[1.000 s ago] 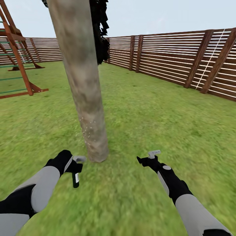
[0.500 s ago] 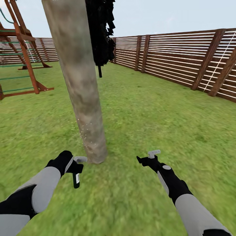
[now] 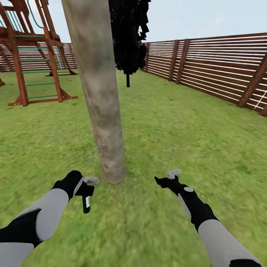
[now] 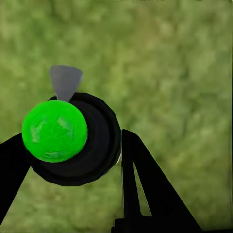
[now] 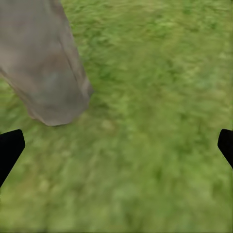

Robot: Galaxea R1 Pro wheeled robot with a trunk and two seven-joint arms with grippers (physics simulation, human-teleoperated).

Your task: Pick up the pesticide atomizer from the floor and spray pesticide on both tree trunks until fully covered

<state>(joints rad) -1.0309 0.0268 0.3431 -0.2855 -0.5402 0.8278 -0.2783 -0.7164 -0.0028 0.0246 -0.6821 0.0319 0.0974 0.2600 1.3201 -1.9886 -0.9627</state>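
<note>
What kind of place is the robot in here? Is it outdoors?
Yes, it looks like a fenced back garden: green lawn, a brown slatted wooden fence, a thick tree trunk, and a wooden play frame.

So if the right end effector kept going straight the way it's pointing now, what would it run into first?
Most likely bare lawn. The right end effector is open and aimed down at grass, with the tree trunk off to one side of its line. Depth is unclear, but the trunk looks clear of the path.

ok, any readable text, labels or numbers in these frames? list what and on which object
None readable.
The pesticide atomizer in the left end effector has a white patch, too small to tell if it carries print.
The green cap, tree trunk and fence are blank.
</note>
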